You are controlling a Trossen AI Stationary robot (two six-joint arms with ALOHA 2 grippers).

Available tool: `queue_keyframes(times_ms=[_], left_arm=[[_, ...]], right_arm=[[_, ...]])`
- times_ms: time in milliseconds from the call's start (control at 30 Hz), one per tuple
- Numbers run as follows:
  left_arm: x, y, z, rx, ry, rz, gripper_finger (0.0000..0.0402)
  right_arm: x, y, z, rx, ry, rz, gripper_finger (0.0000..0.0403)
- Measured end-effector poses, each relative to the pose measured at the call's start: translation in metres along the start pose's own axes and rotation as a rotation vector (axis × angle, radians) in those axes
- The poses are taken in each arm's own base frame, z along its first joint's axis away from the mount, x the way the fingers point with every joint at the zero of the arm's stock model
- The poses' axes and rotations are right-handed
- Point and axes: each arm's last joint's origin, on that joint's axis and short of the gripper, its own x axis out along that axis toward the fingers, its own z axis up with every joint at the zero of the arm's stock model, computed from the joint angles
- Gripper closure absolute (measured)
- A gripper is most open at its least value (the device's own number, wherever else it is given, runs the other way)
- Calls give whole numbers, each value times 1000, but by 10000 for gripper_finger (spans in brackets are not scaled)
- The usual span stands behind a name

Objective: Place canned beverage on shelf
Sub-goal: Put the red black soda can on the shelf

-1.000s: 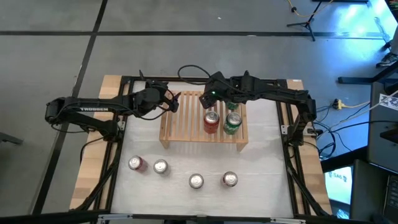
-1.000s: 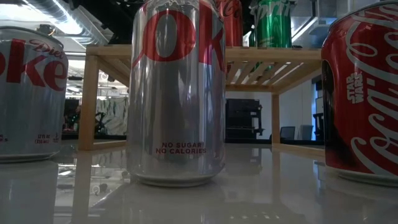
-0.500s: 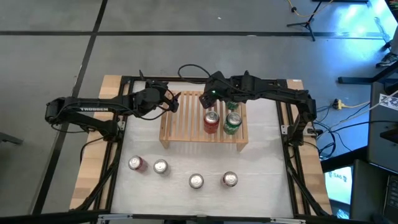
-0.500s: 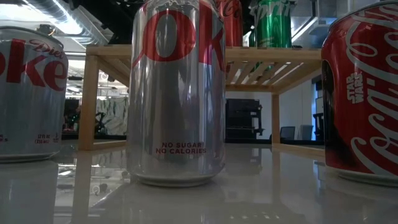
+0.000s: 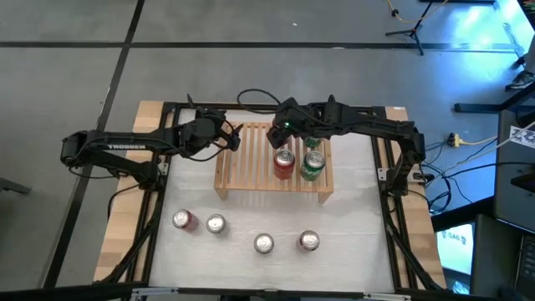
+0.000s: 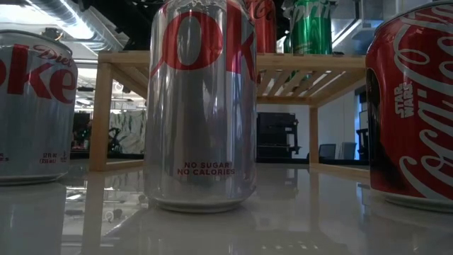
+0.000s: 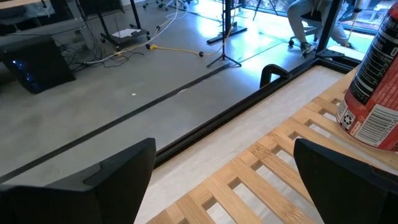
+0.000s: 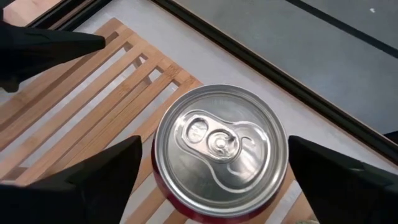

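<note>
- Standing upright on the wooden shelf [image 5: 251,163], a red can [image 8: 219,146] sits directly beneath the right gripper [image 8: 211,180], its long axis vertical and lid showing between the fingers.
- That gripper's fingers [image 8: 99,171] are spread wide, clear of the can on both sides; nothing is held.
- The left gripper [image 7: 221,180] waits over the shelf's other end, parted and empty, the same red can [image 7: 373,87] ahead of it.
- Four cans [image 5: 263,243] are left on the table [image 5: 359,217], well apart from both grippers.

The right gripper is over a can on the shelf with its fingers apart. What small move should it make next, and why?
Probably lift the right gripper straight up. Its fingers stand open on both sides of the red can, which is upright on the wooden shelf, so the can looks placed. Rising first would avoid tipping it before fetching a can from the table.
</note>
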Motion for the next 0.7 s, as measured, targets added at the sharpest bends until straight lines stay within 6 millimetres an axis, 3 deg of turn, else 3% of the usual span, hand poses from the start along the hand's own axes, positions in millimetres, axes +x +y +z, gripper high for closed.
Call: queue_keyframes(times_ms=[567, 700], left_arm=[[0, 0, 0, 0, 0, 0, 29], [0, 0, 0, -1, 0, 0, 29]], right_arm=[[-2, -1, 1, 0, -12, -11, 20], [-13, -3, 6, -6, -41, -2, 20]])
